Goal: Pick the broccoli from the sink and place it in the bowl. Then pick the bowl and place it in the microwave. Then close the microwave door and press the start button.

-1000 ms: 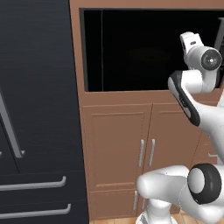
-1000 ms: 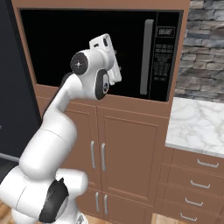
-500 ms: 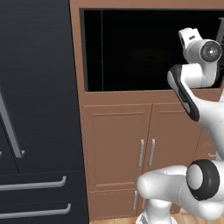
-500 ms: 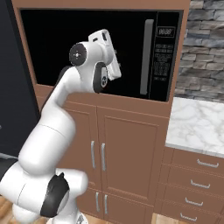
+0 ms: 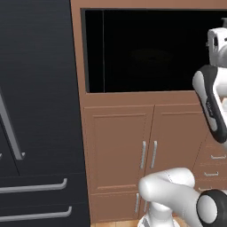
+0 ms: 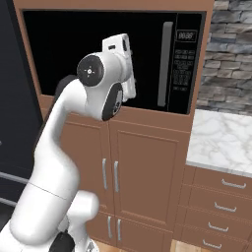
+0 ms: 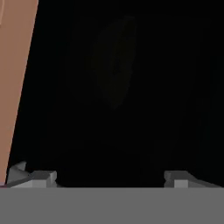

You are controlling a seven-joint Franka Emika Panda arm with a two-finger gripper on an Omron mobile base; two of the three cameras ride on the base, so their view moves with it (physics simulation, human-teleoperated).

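The arm has risen slightly; the gripper [image 7: 105, 177], wide open and empty, faces the microwave door [image 6: 98, 49], its start-button panel [image 6: 186, 64] to the right.

L base view is taken from behind the arm on its L side, faced fwd at the wall unit; the microwave [image 5: 150, 48] is seen upper centre, the black fridge [image 5: 35, 111] at L, the wood cabinets [image 5: 133, 150] below. R base view is taken from behind on the R side, angled slightly L; the same microwave [image 6: 113, 54] and cabinets [image 6: 142, 167] are shared w/ the L view, plus the marble countertop [image 6: 221, 142] and stone wall [image 6: 231, 54] at R. Hand view is set v. close to the dark microwave front [image 7: 131, 87], w/ a strip of wood frame [image 7: 15, 78] along its L edge.
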